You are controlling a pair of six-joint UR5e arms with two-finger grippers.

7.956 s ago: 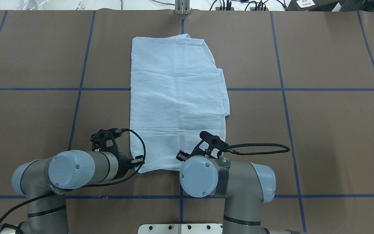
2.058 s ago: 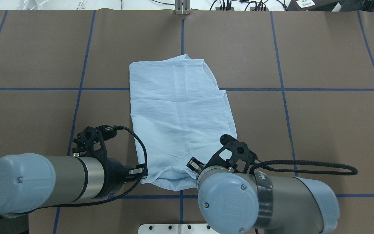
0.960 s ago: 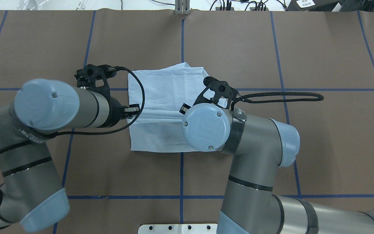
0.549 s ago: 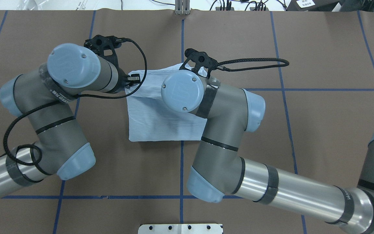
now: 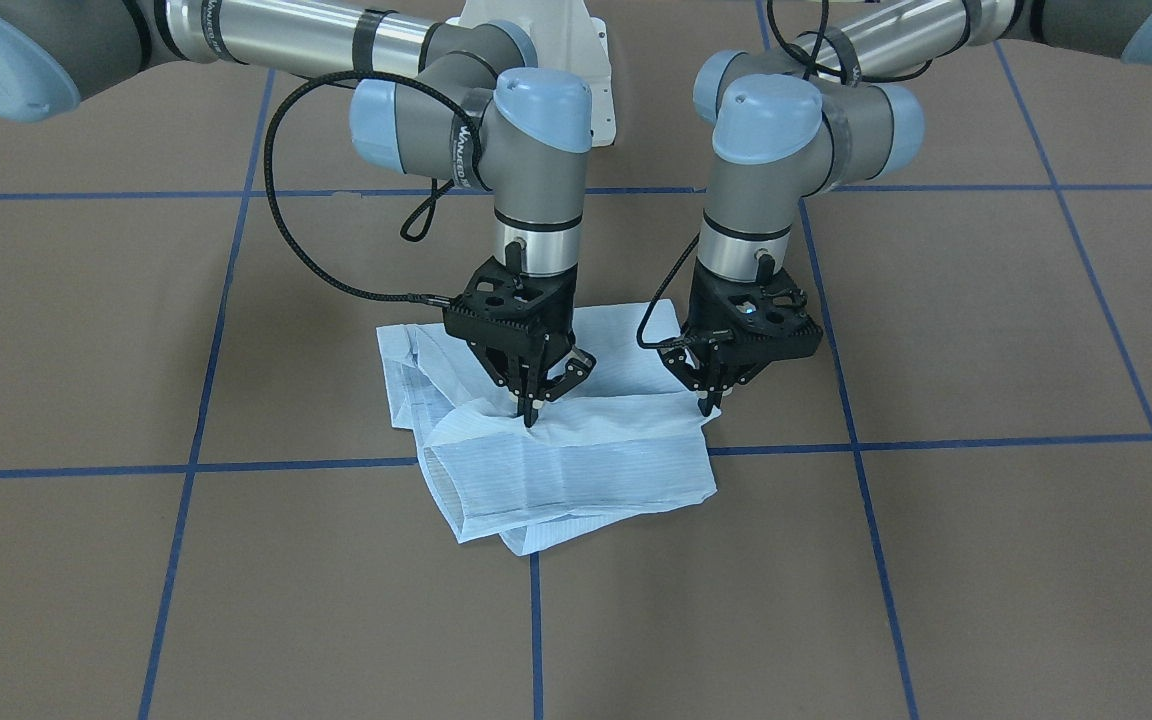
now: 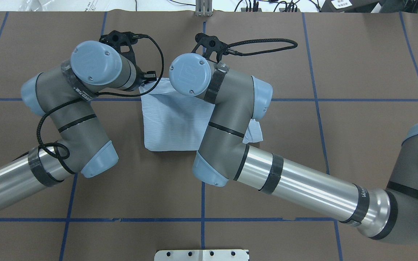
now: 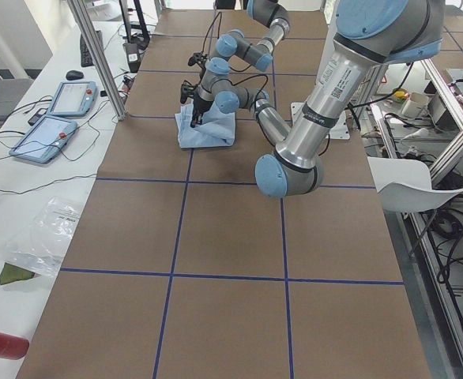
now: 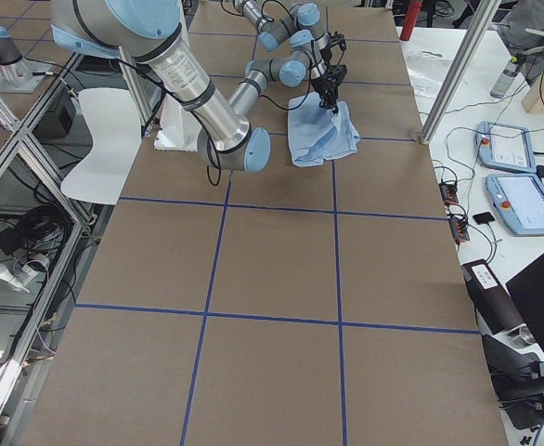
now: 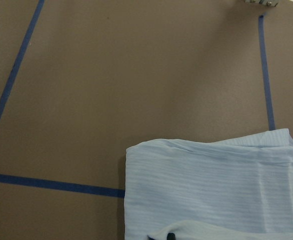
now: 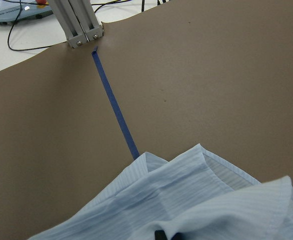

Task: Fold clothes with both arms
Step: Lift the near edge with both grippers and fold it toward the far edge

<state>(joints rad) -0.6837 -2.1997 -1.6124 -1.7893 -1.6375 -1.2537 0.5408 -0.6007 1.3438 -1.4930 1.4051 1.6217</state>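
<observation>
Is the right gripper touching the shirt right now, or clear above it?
Touching. In the front-facing view the right gripper pinches a raised peak of the shirt, with no gap showing.

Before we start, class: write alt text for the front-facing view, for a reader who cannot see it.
A folded pale-blue shirt lies on a brown table marked with blue tape lines. Reaching down, the right gripper, at picture left, and the left gripper each pinch the cloth.

Brown table (image 5: 986,330) gridded with blue tape (image 5: 936,441) — folded pale-blue shirt (image 5: 576,470) lies on it.
</observation>
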